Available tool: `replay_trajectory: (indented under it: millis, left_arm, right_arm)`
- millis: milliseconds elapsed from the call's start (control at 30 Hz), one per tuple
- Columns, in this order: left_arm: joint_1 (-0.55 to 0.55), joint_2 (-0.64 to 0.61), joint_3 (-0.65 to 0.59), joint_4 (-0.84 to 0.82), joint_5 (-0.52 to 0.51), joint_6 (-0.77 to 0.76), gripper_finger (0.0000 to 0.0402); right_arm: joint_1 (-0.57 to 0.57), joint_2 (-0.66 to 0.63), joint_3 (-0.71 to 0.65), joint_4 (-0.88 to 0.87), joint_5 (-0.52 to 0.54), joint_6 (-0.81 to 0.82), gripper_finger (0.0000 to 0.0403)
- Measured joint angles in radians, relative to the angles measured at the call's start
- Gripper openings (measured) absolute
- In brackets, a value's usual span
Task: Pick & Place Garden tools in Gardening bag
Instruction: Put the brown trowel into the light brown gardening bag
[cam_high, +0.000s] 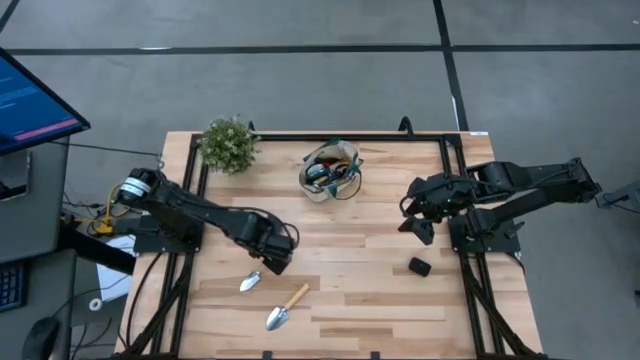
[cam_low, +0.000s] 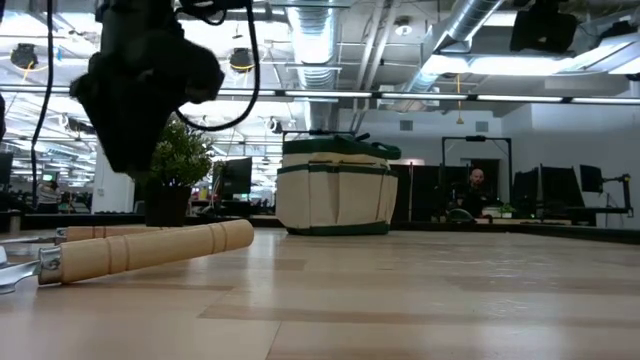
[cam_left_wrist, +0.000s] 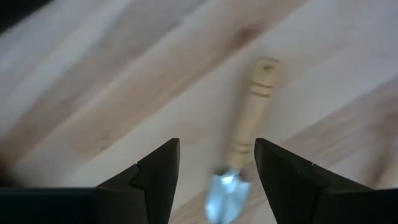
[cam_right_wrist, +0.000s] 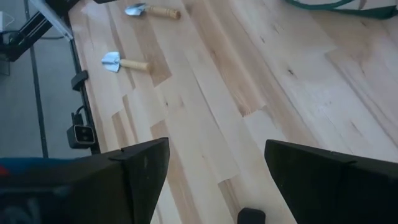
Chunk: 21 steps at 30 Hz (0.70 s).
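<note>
Open tabletop (cam_high: 370, 250) between the arms, clear path to the gardening bag (cam_high: 330, 170) from the front. Bushy plant (cam_high: 228, 145) stands left of the bag, apart. Two trowels (cam_high: 285, 306) near the front edge; small black lump (cam_high: 419, 266) lies beside the right arm's base.

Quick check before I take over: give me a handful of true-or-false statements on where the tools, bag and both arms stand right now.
1. Two trowels lie loose on the table. True: one trowel near the front edge, another trowel beside it.
2. The left gripper is clamped on a trowel. False: its jaws are open above one.
3. The bag is empty. False: tools already sit inside.
4. The right gripper holds nothing. True: open, at the table's right side.
5. The plant lies tipped over. False: it stands upright.
</note>
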Motion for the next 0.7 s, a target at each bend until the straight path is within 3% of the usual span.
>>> replay_trajectory:
  millis: [167,700]
  left_arm:
    - [-0.028,0.0,-0.043,0.147,-0.002,0.0,0.0208]
    - [-0.074,0.0,-0.138,0.271,-0.009,-0.024,0.0208]
  right_arm:
    - [0.0,0.0,0.0,0.0,-0.028,-0.021,0.0256]
    - [0.0,0.0,0.0,0.0,-0.042,-0.074,0.0256]
